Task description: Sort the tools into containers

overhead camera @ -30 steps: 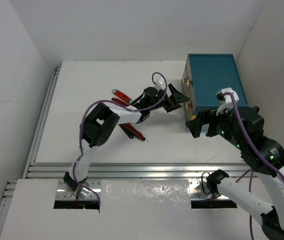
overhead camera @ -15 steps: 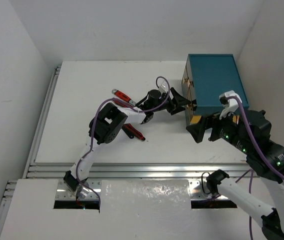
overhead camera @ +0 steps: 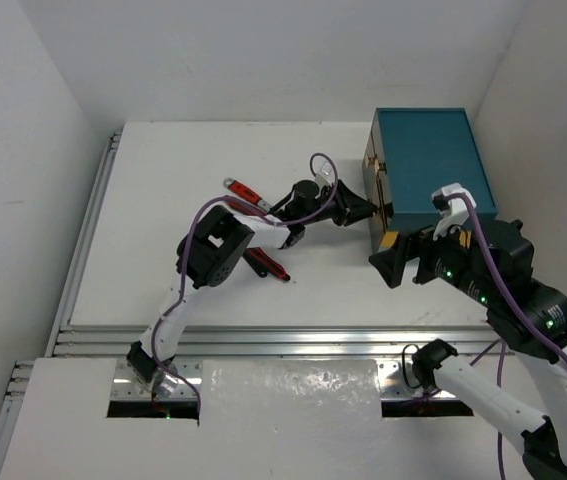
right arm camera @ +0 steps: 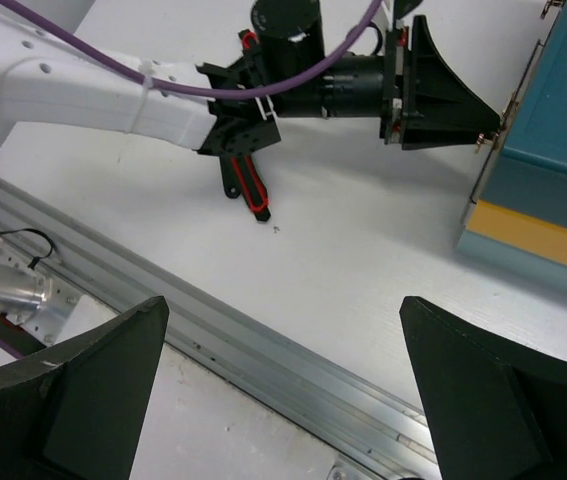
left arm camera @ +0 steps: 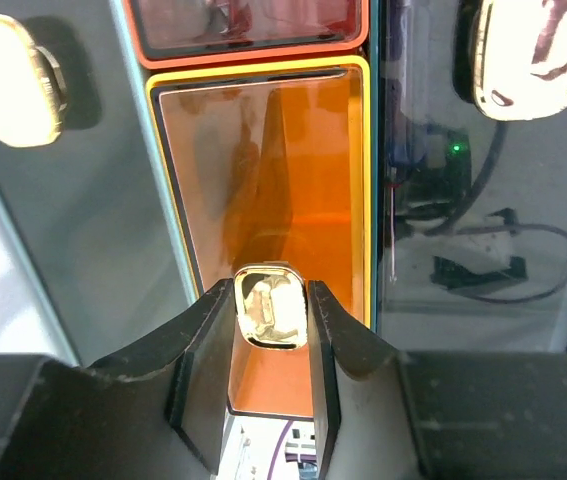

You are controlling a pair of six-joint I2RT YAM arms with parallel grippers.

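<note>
Overhead: left gripper meets teal box at three o'clock; wrenches lie on tabletop at nine.
Left wrist: jaws clamp brass latch of orange drawer; an off-axis pull risks slipping.
Right wrist: jaws spread, empty.

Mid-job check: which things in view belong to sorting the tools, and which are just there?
Job:
teal box
orange drawer, brass knob gripped by left end effector
red-handled wrenches
right end effector, open, empty

Just there:
aluminium rail
purple cable

No legible txt; no labels, nos. (any view)
</note>
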